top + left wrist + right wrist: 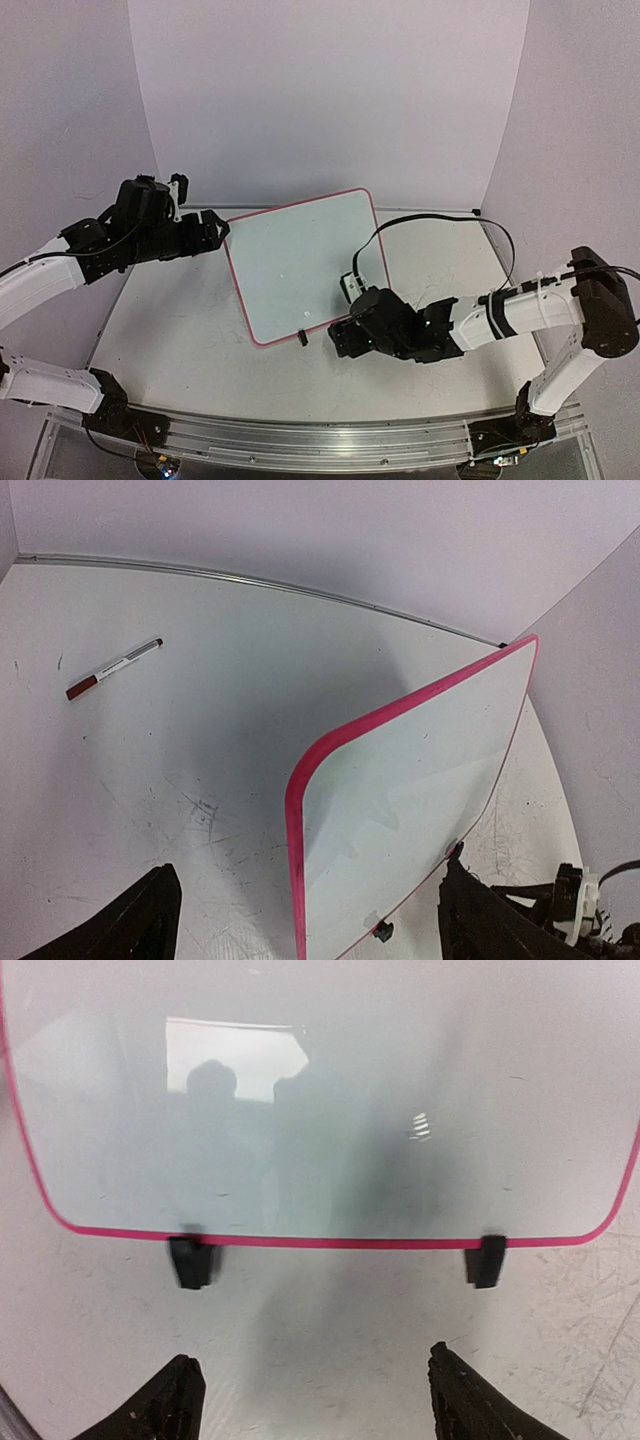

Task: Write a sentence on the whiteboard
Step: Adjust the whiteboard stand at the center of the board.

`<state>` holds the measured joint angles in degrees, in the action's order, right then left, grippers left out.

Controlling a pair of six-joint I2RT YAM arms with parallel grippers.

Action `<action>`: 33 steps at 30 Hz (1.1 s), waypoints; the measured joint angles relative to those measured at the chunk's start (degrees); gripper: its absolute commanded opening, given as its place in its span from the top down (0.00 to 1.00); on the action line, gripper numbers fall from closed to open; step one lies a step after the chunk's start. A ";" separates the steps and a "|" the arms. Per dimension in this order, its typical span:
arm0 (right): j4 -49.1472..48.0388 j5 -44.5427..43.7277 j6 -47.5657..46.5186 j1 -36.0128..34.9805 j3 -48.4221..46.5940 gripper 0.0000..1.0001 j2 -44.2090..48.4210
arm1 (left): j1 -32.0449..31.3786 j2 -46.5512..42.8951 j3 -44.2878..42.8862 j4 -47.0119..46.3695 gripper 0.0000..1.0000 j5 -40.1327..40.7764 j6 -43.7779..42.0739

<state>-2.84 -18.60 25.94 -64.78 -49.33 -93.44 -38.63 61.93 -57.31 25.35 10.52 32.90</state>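
The whiteboard stands tilted on its black clip feet mid-table. The left gripper hangs just beside its far left corner and the right gripper near its front edge, both spread wide and holding nothing. A marker lies on the table, well apart from the board

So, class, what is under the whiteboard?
Two black clip feet hold the whiteboard by its lower edge on the table. The table beneath it is covered, so anything there cannot be seen.
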 measured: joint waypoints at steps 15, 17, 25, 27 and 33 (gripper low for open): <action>-5.94 4.35 -9.81 11.90 -0.21 0.52 -12.77 | 0.00 2.23 3.53 -0.37 0.09 -0.48 2.52; -7.90 4.20 -10.66 12.03 -0.44 0.60 -13.44 | 0.00 2.19 4.03 -0.36 0.10 -0.51 2.97; -12.62 0.61 -12.35 12.33 -0.91 0.90 -15.80 | 0.00 0.18 6.18 -0.36 0.10 -0.91 4.47; -13.42 0.20 -12.57 12.43 -0.90 0.98 -16.03 | 0.00 -0.42 6.24 -0.36 0.10 -0.94 4.61; -16.81 -0.74 -12.30 12.09 0.40 1.00 -15.97 | 0.00 -1.16 6.24 -0.37 0.10 -1.34 4.55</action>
<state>-19.65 -19.34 13.64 -52.69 -48.93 -109.41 -38.63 60.77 -51.07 24.97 9.19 37.45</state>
